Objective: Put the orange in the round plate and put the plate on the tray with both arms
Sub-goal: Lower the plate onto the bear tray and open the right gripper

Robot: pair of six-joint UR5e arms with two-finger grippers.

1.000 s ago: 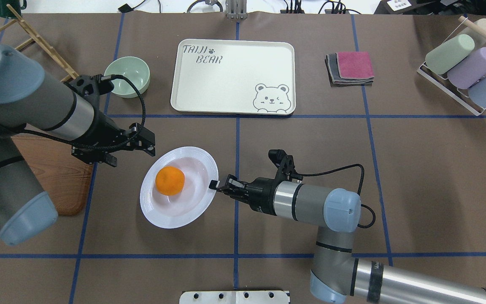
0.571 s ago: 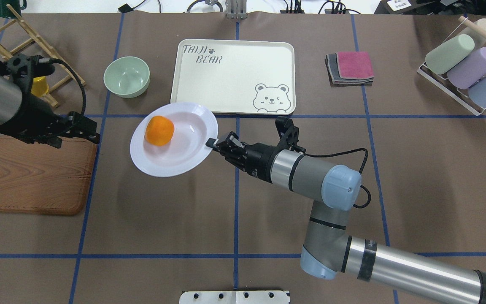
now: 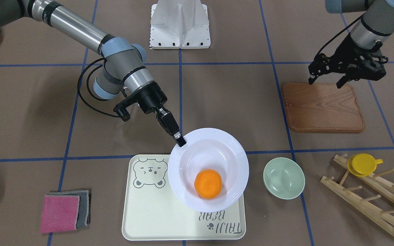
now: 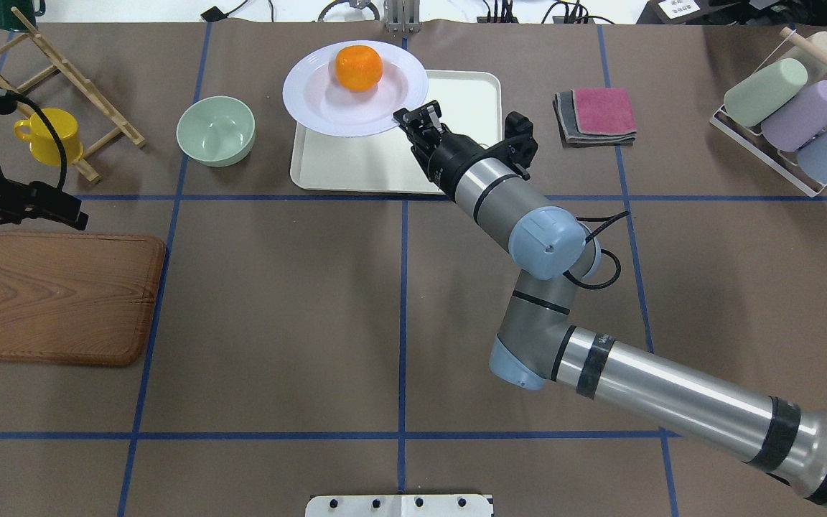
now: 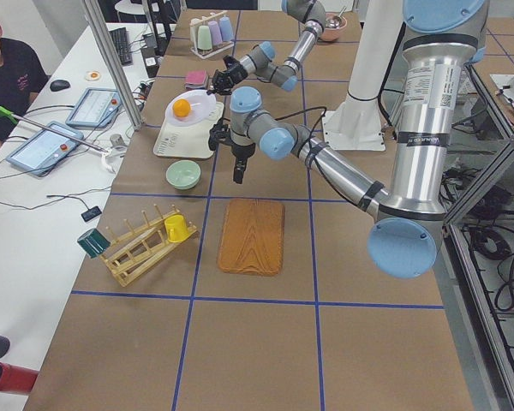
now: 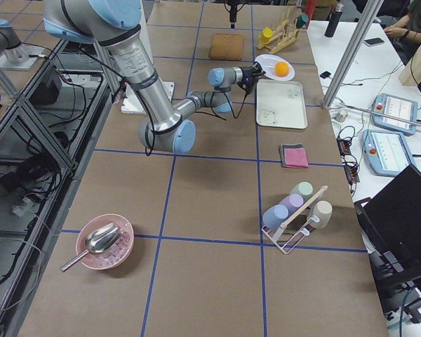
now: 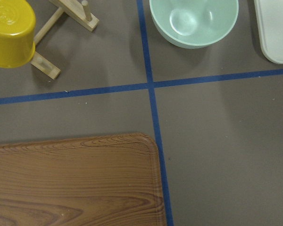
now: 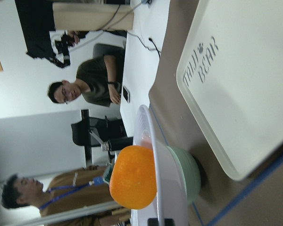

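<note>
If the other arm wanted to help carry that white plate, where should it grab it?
Probably the wide rim of the round plate, on the edge opposite the right gripper, coming in sideways from the green bowl side with one finger above and one below. The orange sits in the sunken centre.

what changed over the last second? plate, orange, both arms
The right claw, still shut on the round plate's rim, carried it from mid-table away from the robot to above the tray. The orange shifted to the plate's far side. The left claw pulled back toward the wooden board. The green bowl and tray stayed put.
</note>
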